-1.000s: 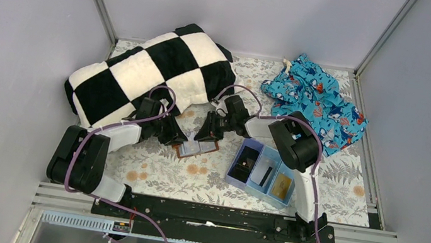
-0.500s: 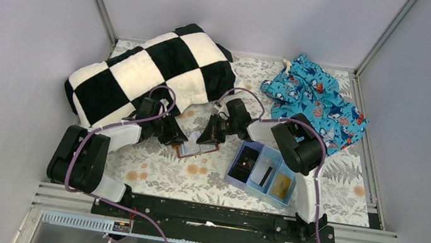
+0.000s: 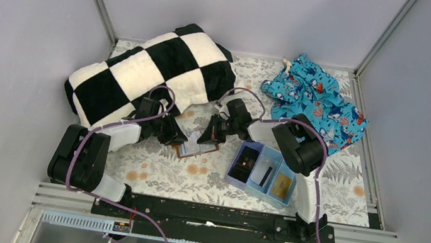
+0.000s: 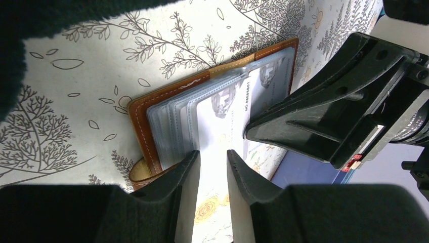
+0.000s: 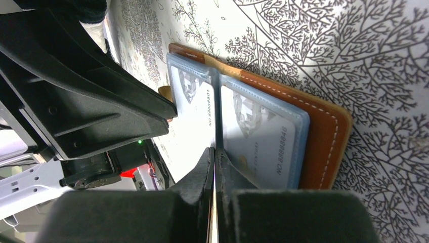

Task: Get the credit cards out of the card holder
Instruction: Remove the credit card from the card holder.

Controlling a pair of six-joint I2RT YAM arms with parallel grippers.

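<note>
Top external view is showing two robot arms meeting over a brown wallet (image 3: 196, 149), which is lying open on a leaf-printed tablecloth (image 3: 161, 171), just left of a light blue tray (image 3: 233, 165). An orange-gold card (image 3: 282, 185) is lying in the tray's right compartment. A checked cushion (image 3: 149, 74) and a blue patterned cloth (image 3: 320, 104) are lying farther back.

Left wrist view is showing the left gripper (image 4: 212, 154) resting at the wallet's near edge, its fingers standing apart with tablecloth showing in the gap.

Right wrist view is showing the right gripper (image 5: 213, 152) pressing its fingers together at the wallet's centre fold, on a thin pale edge. Whether that edge is a card or a clear sleeve cannot be told. Pale cards (image 5: 253, 142) with printed numbers are sitting in clear sleeves on both sides of the fold.
</note>
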